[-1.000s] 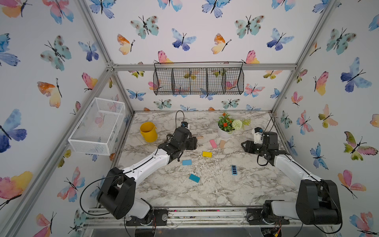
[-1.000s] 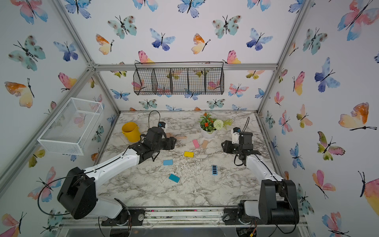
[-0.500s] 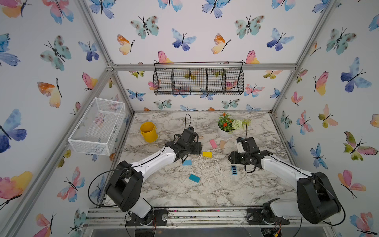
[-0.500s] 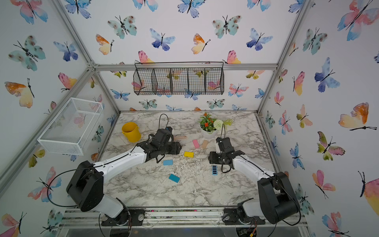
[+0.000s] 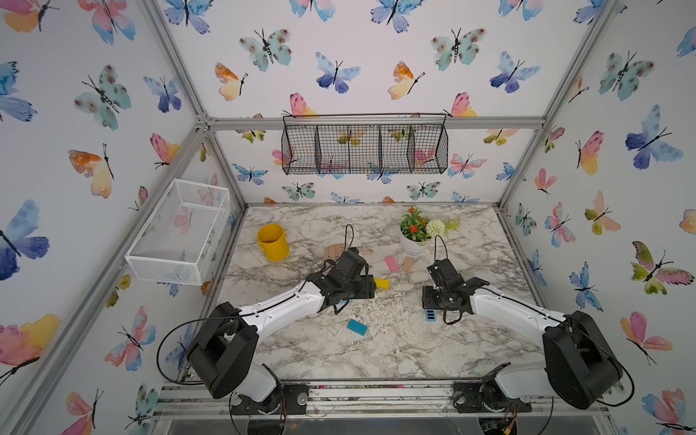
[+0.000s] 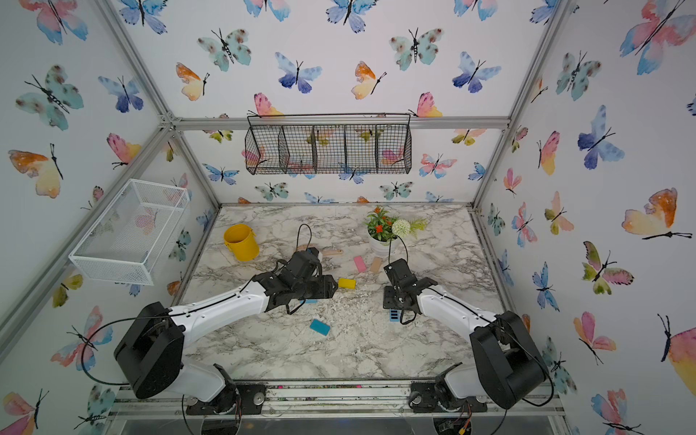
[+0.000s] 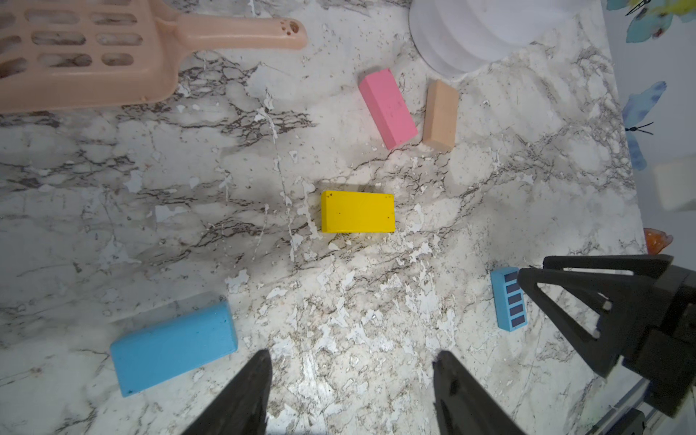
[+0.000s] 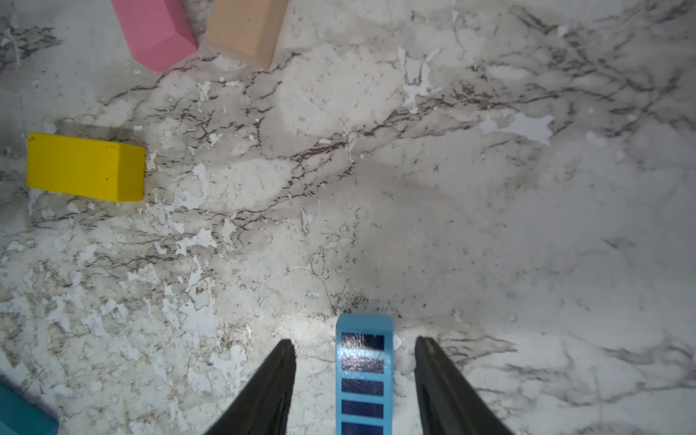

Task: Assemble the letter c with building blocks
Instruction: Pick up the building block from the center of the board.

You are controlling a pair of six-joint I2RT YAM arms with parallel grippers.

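The building blocks lie scattered on the marble, and no letter c is in view. Pink (image 7: 388, 108) and tan (image 7: 440, 115) blocks sit side by side near the flowerpot. The yellow block (image 5: 381, 283) lies just past my left gripper (image 7: 352, 356), which is open over bare marble. A plain light blue block (image 7: 173, 348) lies beside one of its fingers. The teal block (image 5: 356, 327) lies nearer the front. My right gripper (image 8: 355, 341) is open and straddles the black-slotted light blue block (image 8: 363, 376), with a gap on each side.
A peach slotted scoop (image 7: 94, 52) lies behind the left gripper. A yellow bucket (image 5: 272, 243) stands at the back left and a white flowerpot (image 5: 412, 246) at the back. A white mesh basket (image 5: 180, 233) hangs on the left wall, a black wire basket (image 5: 363, 148) on the back wall.
My right arm has swung in from the right back side and come down over the slotted block. My left arm has reached further right, toward the yellow block.
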